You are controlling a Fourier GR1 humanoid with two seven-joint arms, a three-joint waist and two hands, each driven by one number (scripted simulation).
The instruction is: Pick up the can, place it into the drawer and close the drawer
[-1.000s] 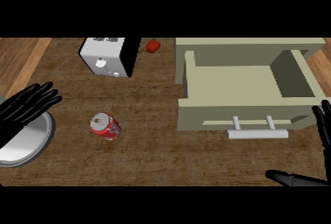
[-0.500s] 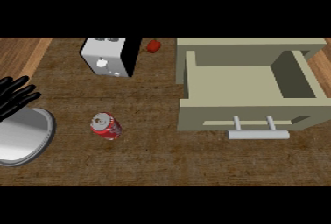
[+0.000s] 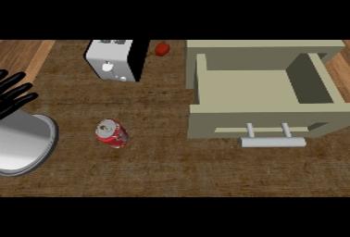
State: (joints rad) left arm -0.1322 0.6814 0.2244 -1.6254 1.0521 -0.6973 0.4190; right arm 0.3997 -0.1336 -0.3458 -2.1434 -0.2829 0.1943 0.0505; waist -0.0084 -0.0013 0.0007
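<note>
Can [image 3: 112,133] on counter [image 3: 171,171], left of open drawer [image 3: 253,90].

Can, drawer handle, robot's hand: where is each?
can [image 3: 113,134], head view, on its red side.
drawer handle [image 3: 273,142], head view, middle of the bar.
left hand [image 3: 12,97], head view, on its fingers.

Right hand gone (left hand [image 3: 14,92] retreated).

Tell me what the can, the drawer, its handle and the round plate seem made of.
Can: probably thin metal, glossy red side, silvery top. Drawer: matte beige, no grain or shine; painted wood or plastic, cannot tell. Handle: pale grey, possibly metal. Plate: looks like polished metal, from its bright grey sheen.
</note>
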